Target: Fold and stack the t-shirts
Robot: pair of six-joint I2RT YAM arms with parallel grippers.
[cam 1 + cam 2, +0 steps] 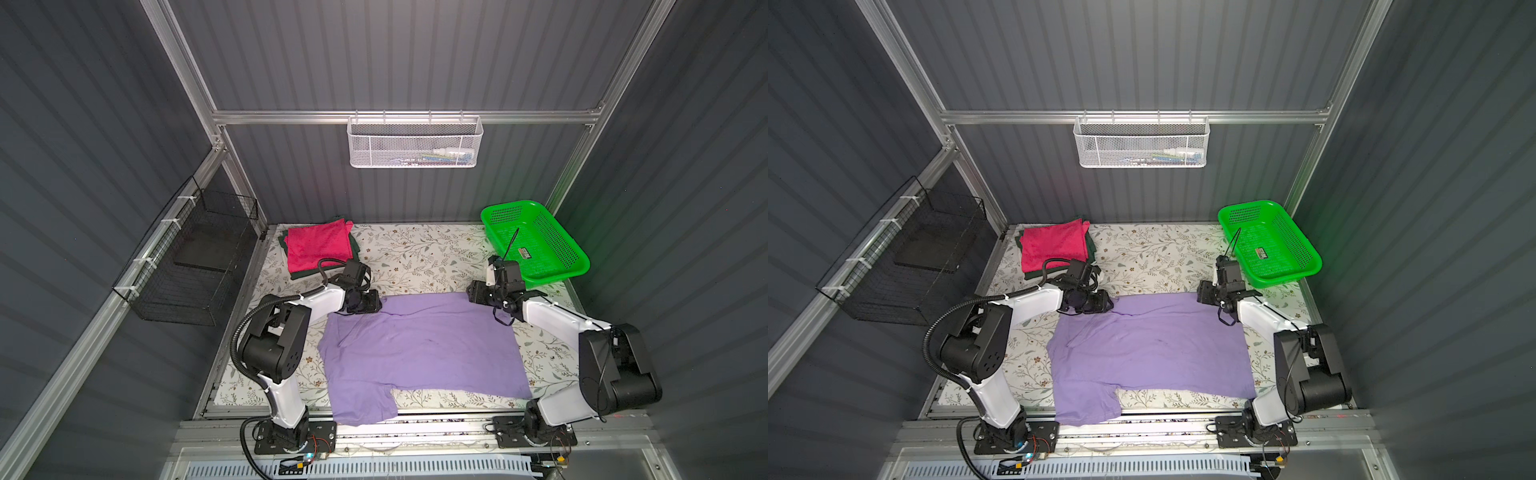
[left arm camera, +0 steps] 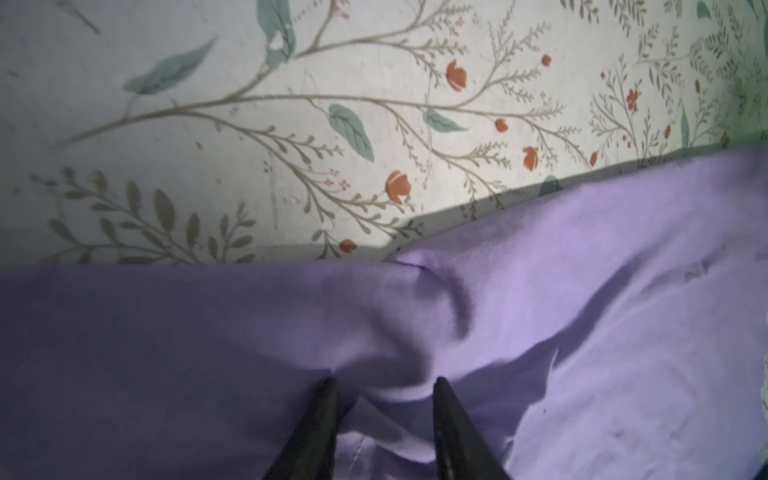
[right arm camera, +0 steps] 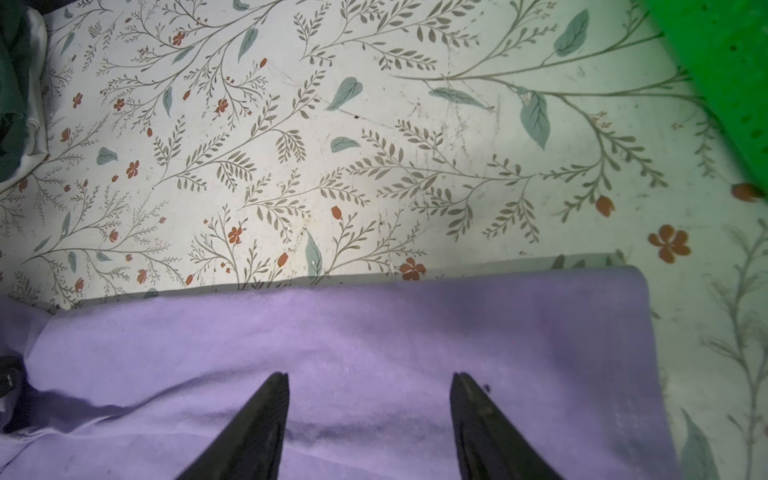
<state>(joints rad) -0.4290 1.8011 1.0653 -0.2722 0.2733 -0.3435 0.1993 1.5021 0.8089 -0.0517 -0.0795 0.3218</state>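
The right fingers (image 3: 266, 407) are standing wide apart and released over the far right corner of the lavender t-shirt (image 1: 419, 345), while the left fingers (image 2: 320, 419) are sitting partly apart at its far left corner with a pucker of cloth between them; whether they are pinching it cannot be told. The shirt is lying spread in the middle of the counter (image 1: 419, 257), stretching from both pairs of fingers back toward the arm bases. Its long axis is running side to side, and one sleeve is hanging over the near edge. Each arm is nearest its own corner. At the far left, the magenta t-shirt (image 1: 318, 245) is resting folded on the dark green t-shirt (image 1: 299, 274), with the left arm closer to that stack. A green basket (image 1: 536, 245) is sitting at the far right of the floral-print surface, and grey ribbed walls are enclosing the cell.
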